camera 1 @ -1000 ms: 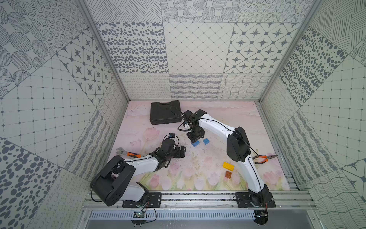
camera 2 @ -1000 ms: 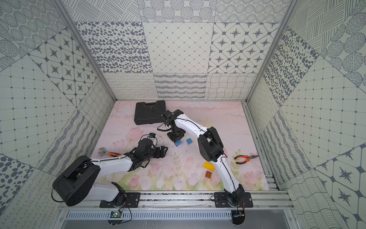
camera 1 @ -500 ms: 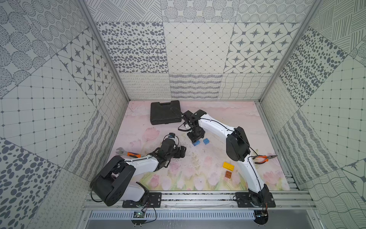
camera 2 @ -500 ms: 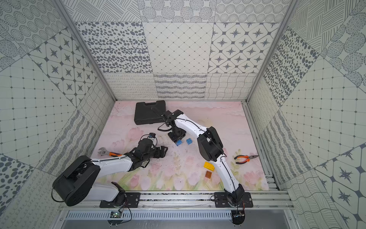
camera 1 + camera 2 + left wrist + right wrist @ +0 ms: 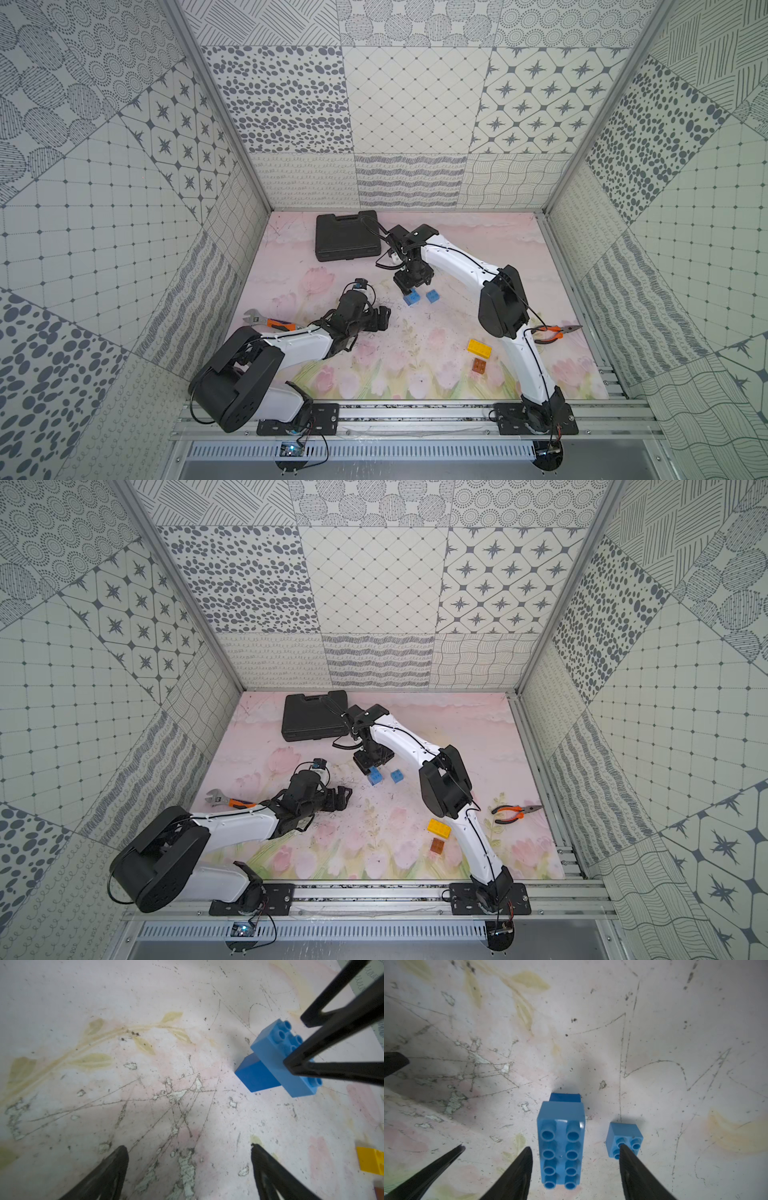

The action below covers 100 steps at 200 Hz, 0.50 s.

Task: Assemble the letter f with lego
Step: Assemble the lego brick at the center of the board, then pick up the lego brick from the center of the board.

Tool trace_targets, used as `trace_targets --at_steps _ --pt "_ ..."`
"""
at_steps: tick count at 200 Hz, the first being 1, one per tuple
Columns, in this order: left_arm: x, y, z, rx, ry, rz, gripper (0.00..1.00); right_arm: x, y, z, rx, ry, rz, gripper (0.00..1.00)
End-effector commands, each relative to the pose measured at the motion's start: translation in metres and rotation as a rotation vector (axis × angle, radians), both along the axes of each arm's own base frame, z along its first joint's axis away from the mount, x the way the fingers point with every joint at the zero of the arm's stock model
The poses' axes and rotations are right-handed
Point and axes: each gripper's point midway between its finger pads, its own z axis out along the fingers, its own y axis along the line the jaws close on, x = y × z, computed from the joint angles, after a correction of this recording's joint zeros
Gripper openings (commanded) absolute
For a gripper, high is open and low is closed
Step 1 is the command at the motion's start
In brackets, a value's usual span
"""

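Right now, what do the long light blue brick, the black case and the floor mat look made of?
Long light blue brick: moulded hard plastic, semi-gloss; sharp studs, a bright glint on its edge.
Black case: probably moulded plastic, matte; moulded handle, no shine.
Floor mat: seemingly a printed sheet, matte and worn; scratches and white flaked patches break the flower print.

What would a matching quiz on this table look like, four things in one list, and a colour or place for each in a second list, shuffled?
Things:
1. long light blue brick
2. yellow brick
3. pliers
4. tool case

Descriptions:
A. black, lid shut
B. lying next to the brown brick
C. stacked across a darker blue brick
D. orange handles

Pairs: 1-C, 2-B, 3-D, 4-A
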Motion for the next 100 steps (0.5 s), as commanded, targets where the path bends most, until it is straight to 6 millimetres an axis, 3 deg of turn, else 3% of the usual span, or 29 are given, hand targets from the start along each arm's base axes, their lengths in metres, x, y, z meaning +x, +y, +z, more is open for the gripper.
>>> trace_targets --at_steps 1,24,44,75,100 --pt "0.002 -0.001 0.006 -0.004 -0.02 0.001 0.93 -0.001 -0.007 0.042 0.072 -0.074 -0.025 0.68" --pt "0.003 -0.001 0.008 -0.008 -0.025 0.001 0.93 -0.01 -0.025 0.056 0.065 -0.107 -0.054 0.7" --pt "0.003 -0.002 0.01 -0.009 -0.029 0.0 0.93 -0.024 -0.05 0.054 0.029 -0.106 -0.093 0.7" --pt "0.004 -0.002 0.012 -0.01 -0.035 -0.001 0.93 -0.04 -0.074 0.035 0.038 -0.094 -0.133 0.75" --pt "0.006 -0.006 0.013 -0.013 -0.028 -0.011 0.94 -0.035 -0.073 0.016 0.032 -0.066 -0.132 0.76"
